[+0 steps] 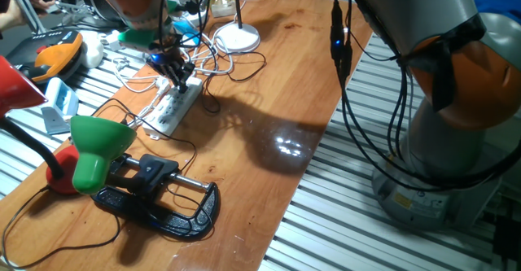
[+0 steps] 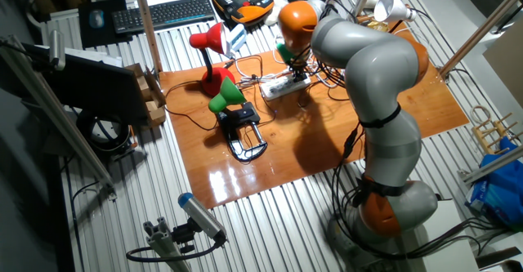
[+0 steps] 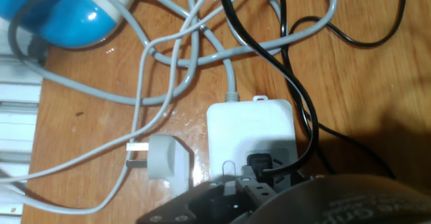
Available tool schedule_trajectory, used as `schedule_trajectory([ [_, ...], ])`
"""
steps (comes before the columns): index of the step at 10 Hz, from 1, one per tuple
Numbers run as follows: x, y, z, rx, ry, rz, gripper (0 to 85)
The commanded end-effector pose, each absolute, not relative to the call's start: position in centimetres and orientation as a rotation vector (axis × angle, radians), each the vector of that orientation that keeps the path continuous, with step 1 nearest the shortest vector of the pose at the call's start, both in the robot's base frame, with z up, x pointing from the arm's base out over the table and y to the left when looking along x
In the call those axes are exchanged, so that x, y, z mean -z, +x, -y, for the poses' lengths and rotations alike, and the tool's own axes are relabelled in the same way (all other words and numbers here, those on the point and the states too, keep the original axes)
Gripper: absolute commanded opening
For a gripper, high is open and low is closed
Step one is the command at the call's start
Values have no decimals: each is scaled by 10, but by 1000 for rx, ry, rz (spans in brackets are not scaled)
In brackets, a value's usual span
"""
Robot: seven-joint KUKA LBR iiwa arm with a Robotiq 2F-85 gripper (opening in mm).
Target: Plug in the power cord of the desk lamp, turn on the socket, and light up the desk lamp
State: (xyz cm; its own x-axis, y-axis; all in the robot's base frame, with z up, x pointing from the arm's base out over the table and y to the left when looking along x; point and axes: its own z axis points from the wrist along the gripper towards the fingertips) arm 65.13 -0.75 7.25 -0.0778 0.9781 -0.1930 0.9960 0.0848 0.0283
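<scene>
- Gripper (image 3: 259, 180): low over the socket's cable end, jaws clamped on the small black plug (image 3: 259, 163), apparently to press it into an outlet.
- Socket (image 3: 250, 133): white strip directly under the jaws.
- Power cord (image 3: 300, 96): runs away from the plug.
- Desk lamp (image 1: 237, 35): beyond the socket.

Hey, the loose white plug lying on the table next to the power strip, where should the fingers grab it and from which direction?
Grip the white plug across its rounded body, coming straight down from above. It lies flat on the wood with its prongs pointing sideways away from the power strip, so the body's two flanks are exposed; avoid the prongs and the grey cable trailing from it.
</scene>
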Motion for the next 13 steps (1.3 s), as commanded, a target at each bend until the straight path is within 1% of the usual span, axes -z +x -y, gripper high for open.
schedule_trajectory([
  [1,-71,650,7,164,2017,-2191,170],
  [4,-72,650,7,189,2010,-2186,170],
  [5,-72,650,7,191,2012,-2181,340],
  [6,-73,651,7,193,2013,-2176,340],
  [7,-74,651,7,195,2014,-2171,510],
  [12,-77,653,6,181,2015,-2179,510],
  [13,-79,655,5,176,2022,-2179,340],
])
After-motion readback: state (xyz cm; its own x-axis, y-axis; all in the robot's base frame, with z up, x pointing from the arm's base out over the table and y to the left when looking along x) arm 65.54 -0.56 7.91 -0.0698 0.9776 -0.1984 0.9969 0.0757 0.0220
